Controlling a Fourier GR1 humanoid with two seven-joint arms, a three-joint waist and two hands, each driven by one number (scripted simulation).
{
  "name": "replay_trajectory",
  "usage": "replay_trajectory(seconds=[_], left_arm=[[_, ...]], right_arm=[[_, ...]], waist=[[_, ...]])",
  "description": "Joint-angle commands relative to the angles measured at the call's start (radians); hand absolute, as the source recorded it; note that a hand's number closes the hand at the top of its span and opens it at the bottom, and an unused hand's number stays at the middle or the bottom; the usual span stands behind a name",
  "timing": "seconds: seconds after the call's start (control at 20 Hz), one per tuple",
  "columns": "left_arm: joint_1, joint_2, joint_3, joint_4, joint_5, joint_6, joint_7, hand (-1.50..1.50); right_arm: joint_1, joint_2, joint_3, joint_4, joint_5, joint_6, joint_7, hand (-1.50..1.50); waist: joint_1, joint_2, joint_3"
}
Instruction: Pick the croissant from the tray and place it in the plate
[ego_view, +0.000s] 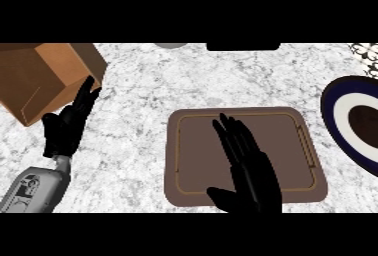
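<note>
Head view first, and we work outward from the tray, the brown square slab lying on the marbled counter. Nearest to us, our right hand comes in over the tray's near edge with its fingers straight and close together, gripping nothing, and it covers the middle of the tray. The croissant does not show anywhere; if it is on the tray, it is hidden under that hand, and we cannot tell which part of the tray it sits on. Well to the left of the tray, our left hand rests open with fingers pointing up, holding nothing. Right of the tray, at the picture's edge, sits the plate, dark blue at the rim with a white ring and a dark centre, only partly in view. Beyond and to the left of the tray, just past the left hand's fingertips, stands a cardboard box. We judge a croissant to be light, soft and flaky, easily crushed, so we would curl fingers and thumb around its thick middle rather than pinch a brittle tip, and carry it level across to the plate.
</note>
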Motion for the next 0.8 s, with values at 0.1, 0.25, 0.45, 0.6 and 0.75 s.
replay_trajectory(seconds=[0.1,0.25,0.45,0.6,0.75], left_arm=[[0.009,-0.010,-0.002,0.004,-0.019,0.008,0.002,0.00],[-0.020,-0.010,-0.004,-0.007,-0.019,0.005,0.034,0.00],[0.013,-0.033,0.009,0.053,-0.032,-0.008,-0.067,0.00],[0.026,-0.045,-0.020,-0.020,-0.060,0.026,-0.002,0.00],[0.006,-0.050,-0.008,-0.047,-0.047,0.005,0.031,0.00]], right_arm=[[-0.032,-0.050,0.014,-0.205,0.094,0.400,0.303,-1.50],[-0.093,-0.007,-0.003,-0.240,0.054,0.624,0.455,-1.50],[-0.105,0.032,-0.037,-0.289,-0.008,0.796,0.556,-1.50],[-0.159,0.112,-0.065,-0.266,-0.029,0.917,0.667,-1.50],[-0.135,0.100,-0.120,-0.223,-0.046,0.901,0.599,-1.50]], waist=[[-0.008,-0.003,-0.002],[-0.001,-0.001,-0.002],[0.006,0.005,0.000],[0.014,0.002,0.000],[0.014,0.004,0.001]])
